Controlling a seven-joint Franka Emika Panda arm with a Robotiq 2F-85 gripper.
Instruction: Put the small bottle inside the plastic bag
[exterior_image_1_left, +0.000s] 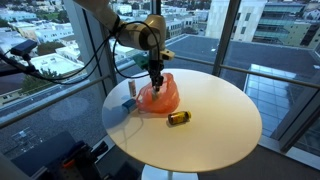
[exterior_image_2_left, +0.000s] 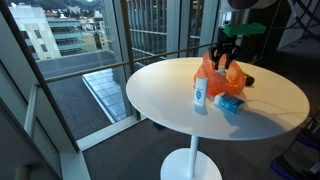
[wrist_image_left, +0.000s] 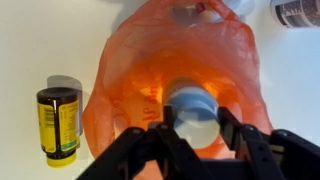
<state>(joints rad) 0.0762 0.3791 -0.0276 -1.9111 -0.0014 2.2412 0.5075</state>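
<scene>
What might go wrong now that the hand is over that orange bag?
The hand appears to be letting go of a small bottle inside the limp orange plastic bag; if it tips out, it could land on the table. The bag may also crumple or slide.

Round white table beside tall windows

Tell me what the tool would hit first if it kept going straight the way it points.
The tool points down onto a white round object between its fingers, likely the small bottle; past it comes the orange plastic bag, then the table. Depth is unclear.
</scene>
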